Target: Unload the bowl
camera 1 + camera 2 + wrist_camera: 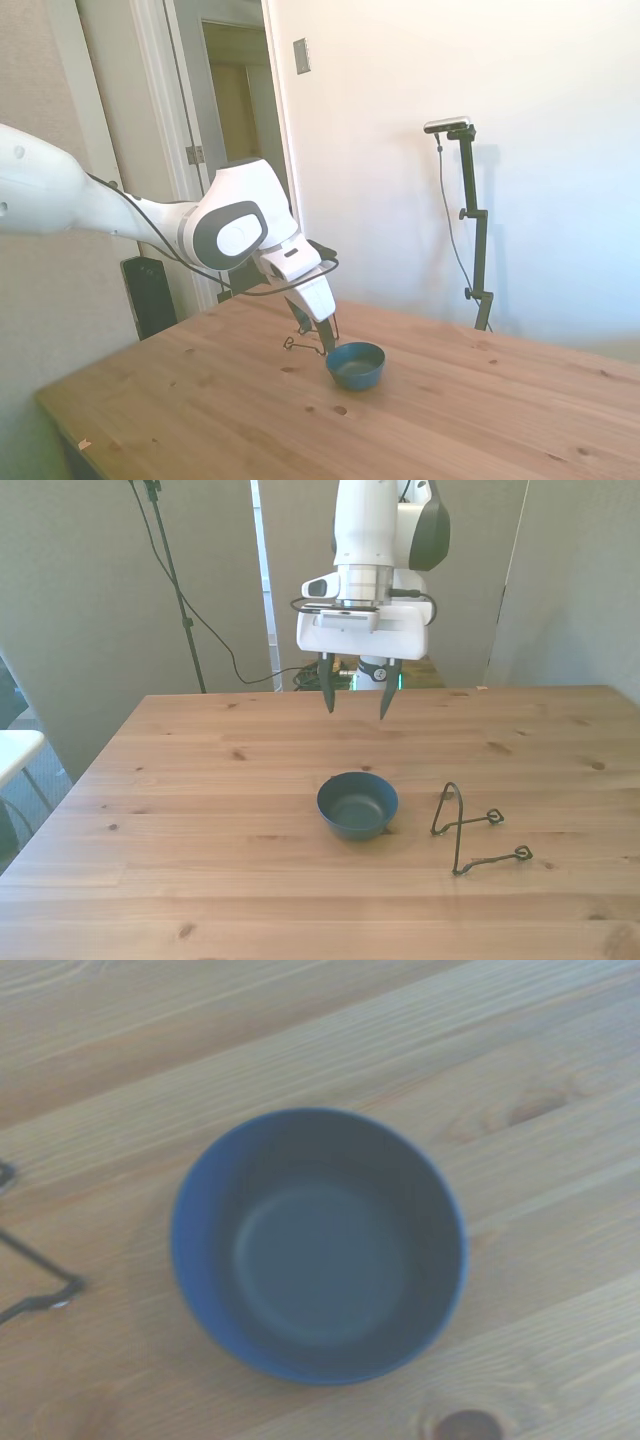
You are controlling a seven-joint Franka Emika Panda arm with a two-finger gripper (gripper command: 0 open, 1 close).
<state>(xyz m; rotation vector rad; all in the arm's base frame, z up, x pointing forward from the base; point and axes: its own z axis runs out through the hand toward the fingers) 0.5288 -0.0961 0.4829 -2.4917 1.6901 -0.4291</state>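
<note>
The small dark teal-blue bowl (pixel 357 805) stands upright on the wooden table (pixel 200 780), near its middle, with nothing in it. In the side view the bowl (pixel 355 365) sits just beyond the gripper's tips. My gripper (pixel 354 697) hangs well above the table and behind the bowl, open, with nothing between its fingers. In the side view the gripper (pixel 322 338) is up and to the left of the bowl. The wrist view looks straight down into the bowl (pixel 318 1246).
A thin black wire rack (pixel 470 830) lies on the table to the front view's right of the bowl, apart from it. A piece of the rack (pixel 30 1280) shows at the edge of the wrist view. A doorway (pixel 245 130) stands behind the table in the side view.
</note>
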